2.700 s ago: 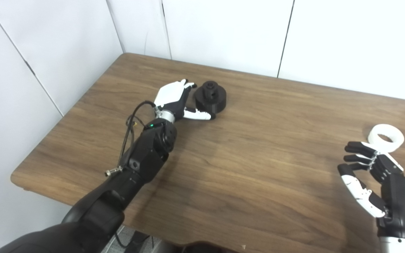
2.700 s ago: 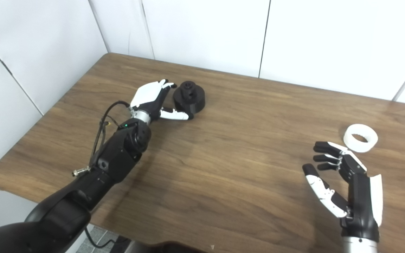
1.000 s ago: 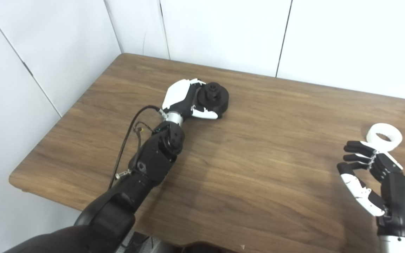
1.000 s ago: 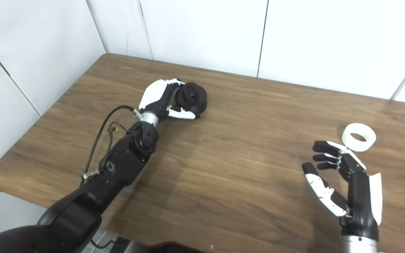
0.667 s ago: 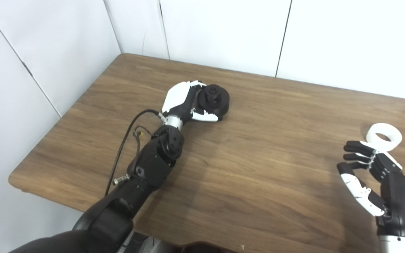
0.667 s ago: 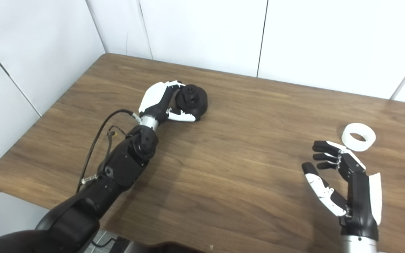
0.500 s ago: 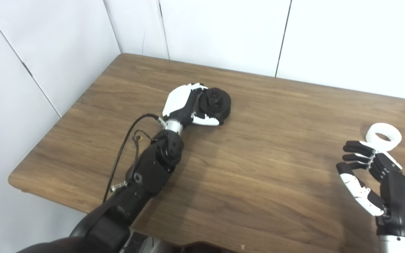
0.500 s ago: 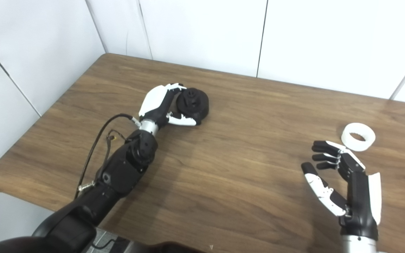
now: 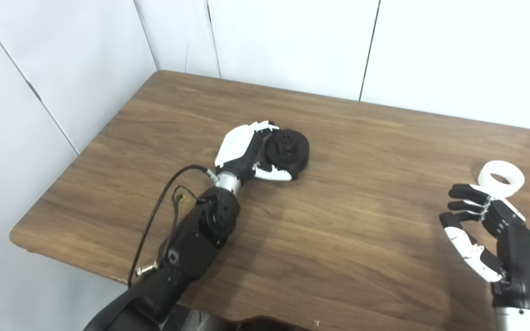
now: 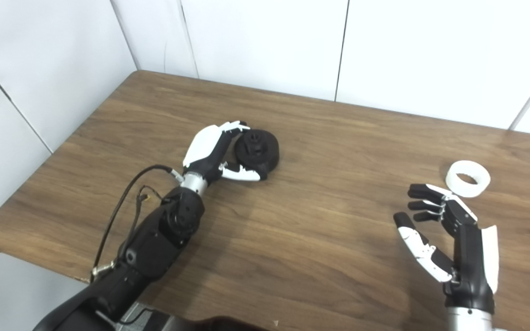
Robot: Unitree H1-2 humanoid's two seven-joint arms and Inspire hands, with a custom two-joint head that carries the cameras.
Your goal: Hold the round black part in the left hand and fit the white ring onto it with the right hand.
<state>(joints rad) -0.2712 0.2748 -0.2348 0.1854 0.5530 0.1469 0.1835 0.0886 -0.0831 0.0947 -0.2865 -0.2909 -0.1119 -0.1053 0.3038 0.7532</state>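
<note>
The round black part (image 9: 289, 150), a stepped disc with a hub on its face, is roughly upright left of the table's middle. My left hand (image 9: 245, 150) is shut on it, fingers over its far rim and thumb under its near side. Whether it rests on the wood or hangs just above it is unclear. The white ring (image 9: 500, 174) lies flat on the table at the right. My right hand (image 9: 490, 234) hovers just in front of the ring, partly open, palm facing left, not touching it.
The wooden table (image 9: 338, 230) stretches between the two hands. White wall panels (image 9: 292, 41) stand close behind the far edge and along the left side. A loose cable (image 9: 164, 207) loops beside my left forearm.
My left hand closed on the black part and carried it right and nearer to me. The right hand and the white ring stayed where they were.
</note>
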